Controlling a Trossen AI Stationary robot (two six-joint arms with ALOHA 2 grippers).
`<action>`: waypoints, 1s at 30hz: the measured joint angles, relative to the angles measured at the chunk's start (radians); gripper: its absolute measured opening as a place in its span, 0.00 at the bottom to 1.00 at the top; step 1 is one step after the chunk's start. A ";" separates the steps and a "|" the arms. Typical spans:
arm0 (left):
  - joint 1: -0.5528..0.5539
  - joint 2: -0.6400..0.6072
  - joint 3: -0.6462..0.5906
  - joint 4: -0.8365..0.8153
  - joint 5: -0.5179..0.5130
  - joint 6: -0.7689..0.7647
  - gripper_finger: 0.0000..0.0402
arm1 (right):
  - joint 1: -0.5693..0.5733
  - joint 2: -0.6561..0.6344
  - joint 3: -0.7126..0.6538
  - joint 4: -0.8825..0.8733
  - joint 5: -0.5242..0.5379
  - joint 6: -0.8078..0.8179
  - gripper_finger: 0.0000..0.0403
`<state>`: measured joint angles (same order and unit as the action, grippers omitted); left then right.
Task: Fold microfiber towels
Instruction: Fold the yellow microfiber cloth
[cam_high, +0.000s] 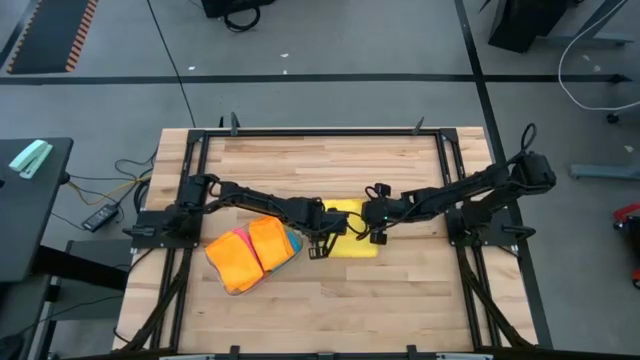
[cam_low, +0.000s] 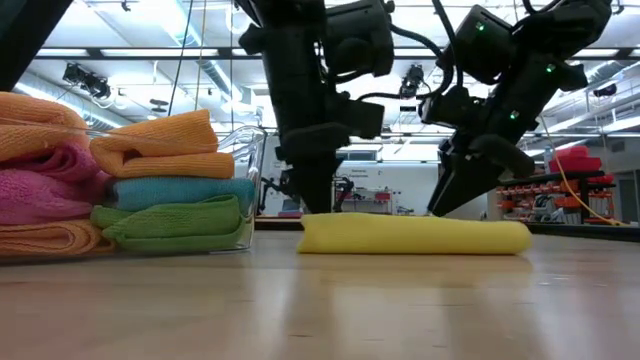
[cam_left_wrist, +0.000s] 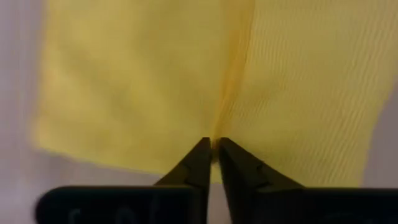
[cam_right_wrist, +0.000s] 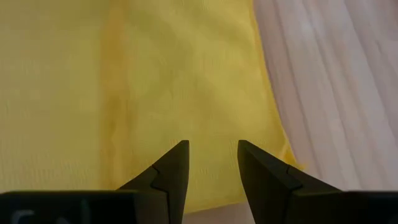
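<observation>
High view: the wooden table carries a folded yellow towel near its centre. The left gripper stands at the towel's left edge; the right gripper stands at its right edge. A pile of folded towels, orange on top, lies just left of the yellow towel. Bare wood extends along the near side and the far side of the table.

Low view: the yellow towel lies flat, with a rounded fold at each end. Both arms descend onto it from above. To its left, a clear tray holds stacked orange, blue and green towels. The foreground tabletop is open.

Left wrist view: the left gripper has its tips almost together, pinching a raised crease of the yellow towel. The towel's edge borders pale table on both sides.

Right wrist view: the right gripper is parted with a clear gap, holding nothing, above the yellow towel near its edge; bare wood lies beyond.
</observation>
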<state>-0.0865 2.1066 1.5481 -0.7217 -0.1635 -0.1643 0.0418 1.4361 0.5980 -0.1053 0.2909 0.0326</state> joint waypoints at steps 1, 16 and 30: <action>-0.003 -0.004 -0.001 -0.007 -0.027 0.014 0.13 | 0.000 0.001 0.000 -0.002 -0.006 0.000 0.36; -0.008 -0.008 0.000 -0.011 0.030 0.040 0.48 | 0.000 -0.015 0.000 -0.005 -0.031 0.005 0.36; -0.007 -0.009 0.099 -0.114 0.026 0.152 0.56 | 0.024 -0.039 0.017 -0.037 -0.040 0.051 0.42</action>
<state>-0.0939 2.0975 1.6475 -0.8356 -0.1371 -0.0126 0.0659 1.3975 0.6147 -0.1423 0.2504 0.0831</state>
